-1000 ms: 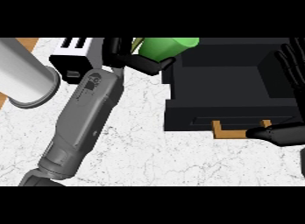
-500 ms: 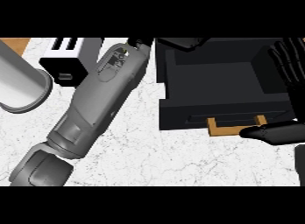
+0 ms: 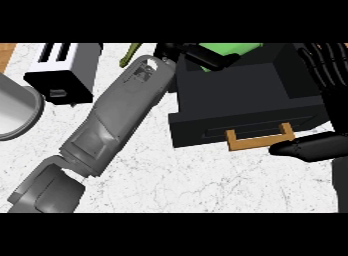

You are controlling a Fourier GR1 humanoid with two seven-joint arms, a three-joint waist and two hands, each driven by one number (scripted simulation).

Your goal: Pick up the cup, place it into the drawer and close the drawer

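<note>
A: Head view: the cup [image 3: 232, 49] is seen at the top edge, green, held over the back of the open drawer [image 3: 236, 97]. It is wrapped by the curled fingers of the left hand [image 3: 199, 54], so only part of it shows.

B: And a second ago?

A: It was gripped further left, beside the drawer's corner and outside its walls. Half a second ago it was mostly hidden behind the hand. It has since been carried across the rim (how low it sits inside cannot be told).

B: What follows from that?

A: The pick-up can be judged done and the placing nearly so; release is not yet made, and the closing is left.

B: The other hand?

A: The right hand [image 3: 332, 90] is kept at the drawer's right side, fingers straight and spread, thumb beside the wooden handle [image 3: 260, 138].

B: Round about?

A: A toaster [image 3: 62, 70] and a grey pot [image 3: 11, 110] are left standing on the counter [image 3: 206, 180], well apart from the drawer.
</note>
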